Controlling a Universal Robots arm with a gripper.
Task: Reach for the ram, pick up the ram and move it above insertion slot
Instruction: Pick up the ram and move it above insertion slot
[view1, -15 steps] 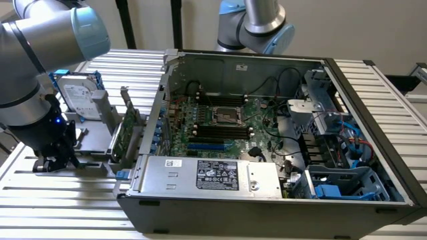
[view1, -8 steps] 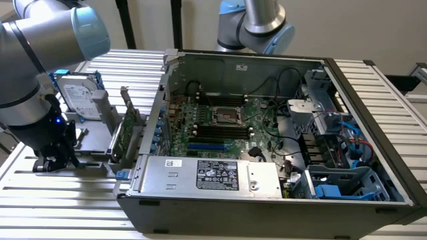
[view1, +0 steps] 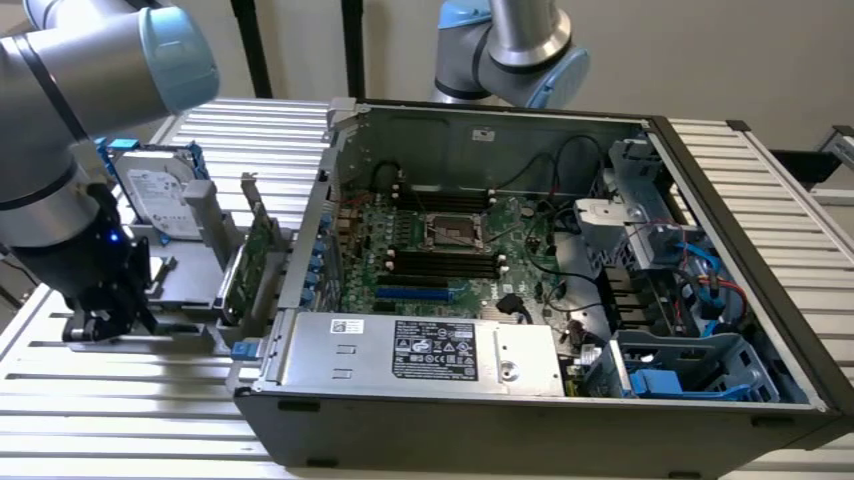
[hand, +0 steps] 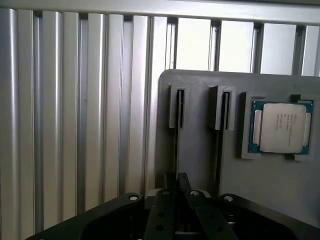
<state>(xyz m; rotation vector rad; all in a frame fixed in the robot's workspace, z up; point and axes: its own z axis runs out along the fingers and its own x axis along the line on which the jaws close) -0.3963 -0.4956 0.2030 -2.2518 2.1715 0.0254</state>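
My gripper is down at the grey holder plate, with its two dark fingers drawn together. Between them is a thin dark strip, the ram seen edge-on, standing in one of the plate's two grooves. In the exterior view the gripper sits low over the holder at that view's left, outside the open computer case. The black ram slots lie on the green motherboard inside the case. The arm blocks the ram there.
A processor chip lies in a pocket of the holder. A silver hard drive and a green expansion card stand between gripper and case. The case wall rises beside them. A second arm stands behind the case.
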